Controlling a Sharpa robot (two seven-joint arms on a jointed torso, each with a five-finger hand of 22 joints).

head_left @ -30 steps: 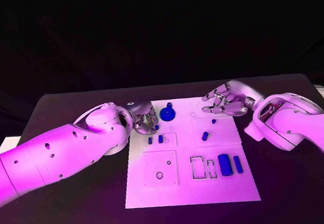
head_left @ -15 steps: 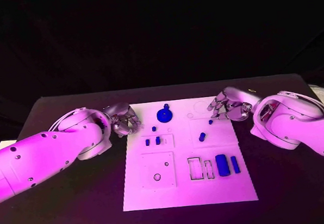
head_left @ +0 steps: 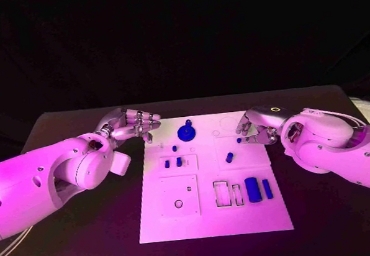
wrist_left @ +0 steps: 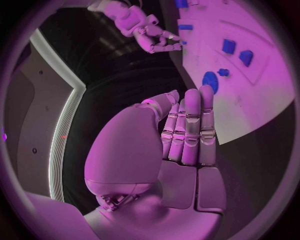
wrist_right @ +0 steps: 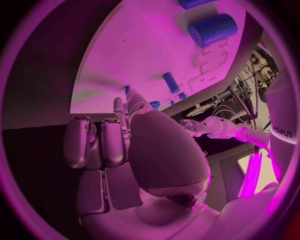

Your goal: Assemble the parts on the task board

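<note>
Left robot hand [head_left: 129, 124] hovers off the board's [head_left: 215, 218] far left corner, fingers straight and side by side, palm bare: it holds nothing. In the left wrist view the same fingers [wrist_left: 190, 125] stand flat together, with the board past them. Right robot hand [head_left: 259, 129] sits at the board's right edge near the far end, fingers partly curled over the white surface; whether a fingertip has hold of the small peg [head_left: 239, 139] just beside it I cannot tell.

The risk, as I judge it: those curled right fingers are close to loose pieces. A sideways sweep could knock the peg or roll the short cylinder [head_left: 230, 157] lying further in on the board, and a rolling part could run off onto the desk [head_left: 89, 239]. The left robot hand, coming in flat, could nudge the round disc [head_left: 186, 130] at the board's far middle.

The parts themselves: deep blue, small, smooth. The disc has a knob on top. Two little blocks [head_left: 173, 162] stand in a framed recess on the board's left side. A fat cylinder [head_left: 252, 188] and a slim bar [head_left: 267, 187] lie side by side near the board's right edge, next to two empty outlined slots [head_left: 222, 193]. A square recess [head_left: 179, 196] with a small hole sits left of those.
</note>
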